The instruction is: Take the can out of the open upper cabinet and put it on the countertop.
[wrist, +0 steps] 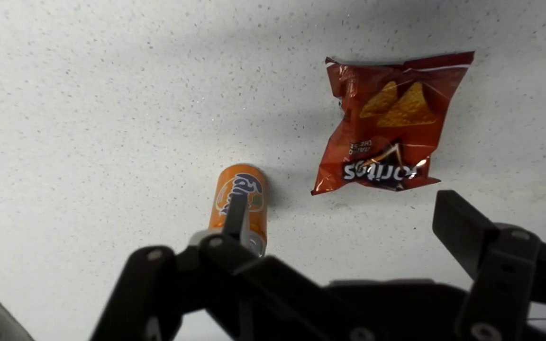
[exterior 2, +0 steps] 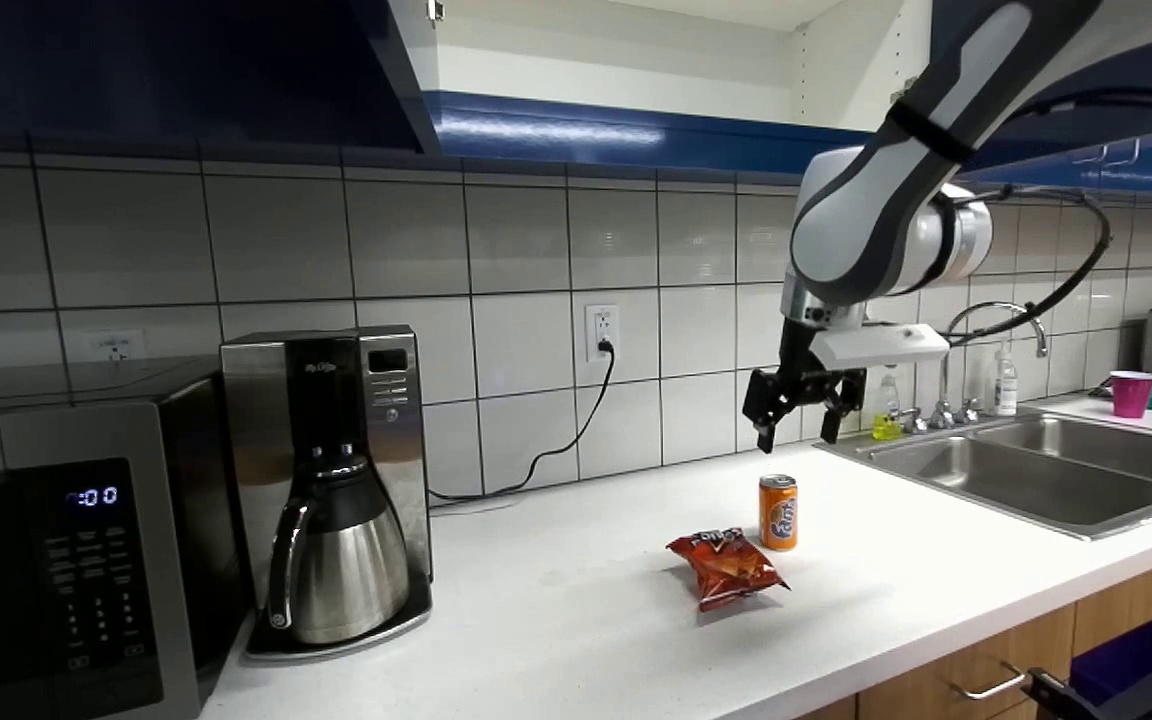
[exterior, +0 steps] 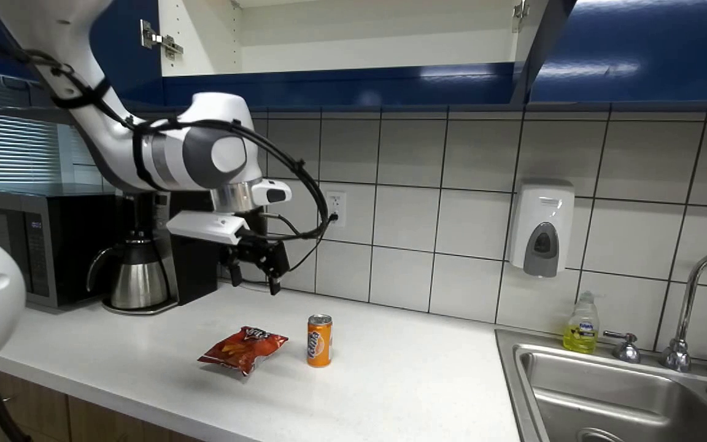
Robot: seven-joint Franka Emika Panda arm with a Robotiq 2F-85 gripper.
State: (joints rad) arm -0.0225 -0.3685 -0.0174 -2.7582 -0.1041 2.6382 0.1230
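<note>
You've got the red snack packet point(exterior 2: 728, 568) and, just beside it but apart, the can point(exterior 2: 778, 512) upright, both on the white countertop point(exterior: 402, 380). Further back and higher, your gripper point(exterior 2: 798, 437) hangs, 2 jaws spread wide. Beyond, up top: upper cabinet point(exterior: 341, 86), open, pale inside.

White-and-grey arm point(exterior 2: 846, 228), looping black cables point(exterior: 299, 166), black hand point(exterior 2: 797, 437).
</note>
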